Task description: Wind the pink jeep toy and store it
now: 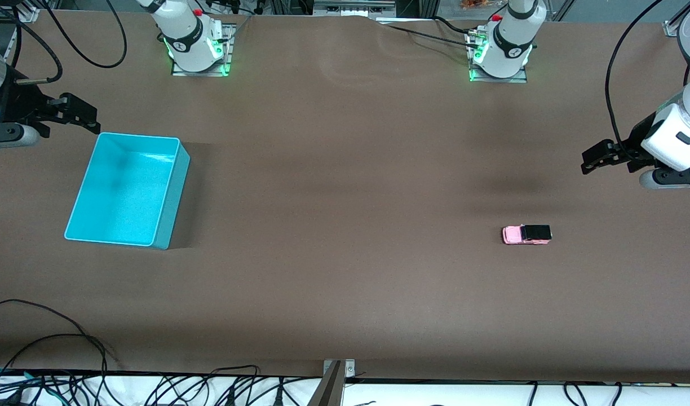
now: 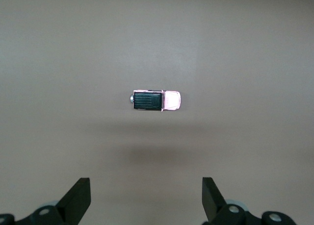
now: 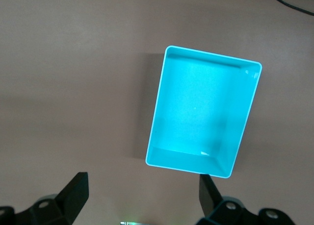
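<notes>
A robotics lab, set up for test runs. 2 white robot arms are bolted by metal base plates [image 1: 198,70] to a wide bench [image 1: 345,293] under a plain brown cover, with green lights glowing at their bases. Loose black cables [image 1: 69,349] trail along the bench edges and aluminium framing [image 1: 353,7] stands at the rim. Under the left arm's jaws there is a pink toy truck, and under the right's a blue bin.
</notes>
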